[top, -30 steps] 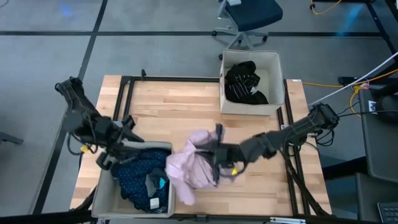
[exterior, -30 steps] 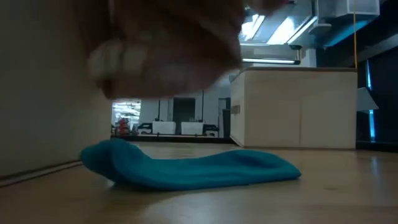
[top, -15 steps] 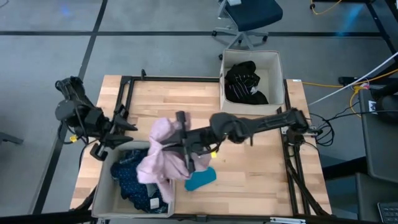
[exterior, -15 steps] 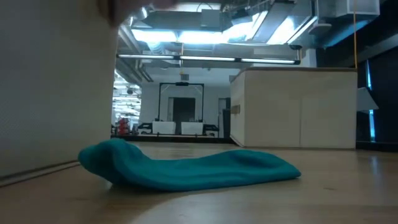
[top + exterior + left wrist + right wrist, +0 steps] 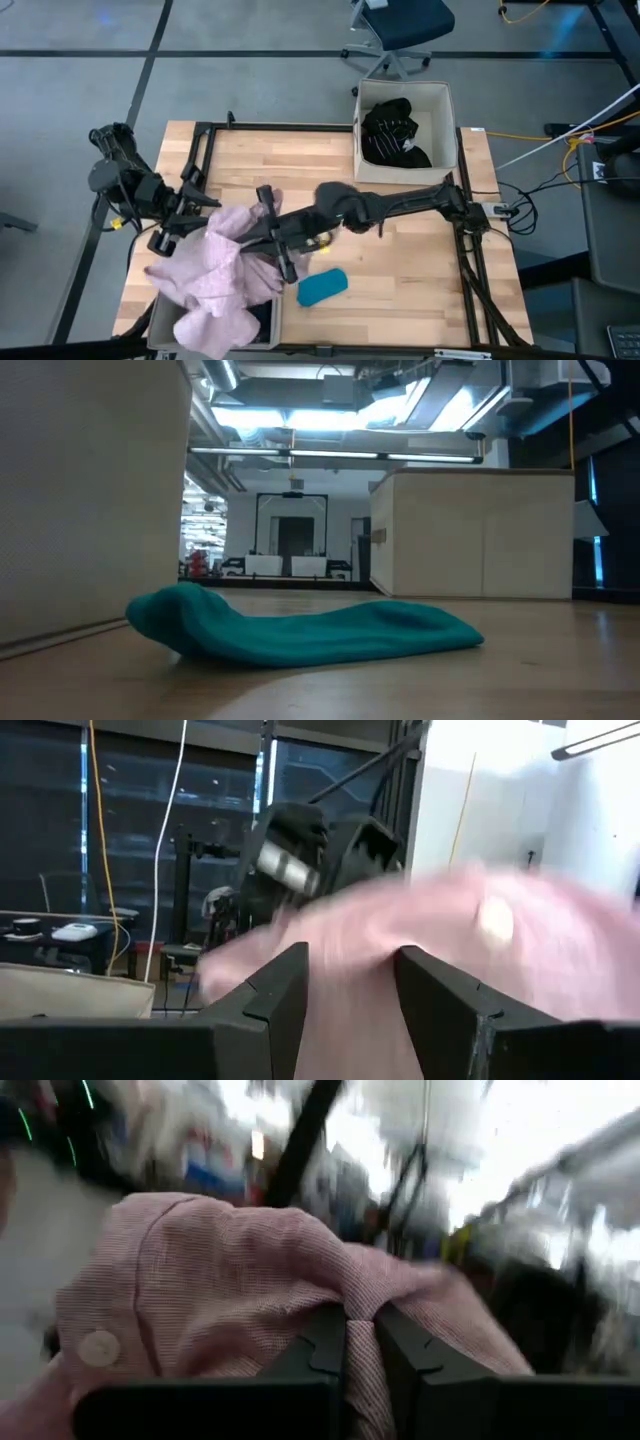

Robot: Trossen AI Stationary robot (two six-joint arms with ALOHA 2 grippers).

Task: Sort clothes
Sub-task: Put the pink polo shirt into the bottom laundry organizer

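My right gripper (image 5: 272,235) reaches across the table toward its left side and is shut on the pale pink garment (image 5: 205,275). The garment spreads out over the near-left beige box (image 5: 160,325) and hides most of what lies in it. My left gripper (image 5: 198,205) is open just beside the pink cloth. In the left wrist view the cloth (image 5: 450,930) shows right past its open fingers (image 5: 350,960), and I cannot tell whether it touches them. The small teal piece (image 5: 322,287) lies flat on the table by the box, and it also shows in the low view (image 5: 300,632). My right gripper pinches a bunched fold of the pale pink garment (image 5: 330,1295) between its two fingers (image 5: 405,1345). The fingers come about level from the table's right. The rest of the garment hangs and fans out beyond the fingers over the near-left box, slack.
A second beige box (image 5: 405,165) at the table's far right holds black and striped clothes (image 5: 395,135). In the low view the near-left box's wall (image 5: 90,500) fills the left. A black frame (image 5: 200,150) runs along the table's edges. An office chair (image 5: 400,30) stands beyond the table.
My right gripper has carried the pale pink garment from the table's middle toward the left edge, over the near-left box. The garment has lifted clear of the table, swung out and spread wide, uncovering the teal piece. My left gripper has drawn back a little toward the far edge.
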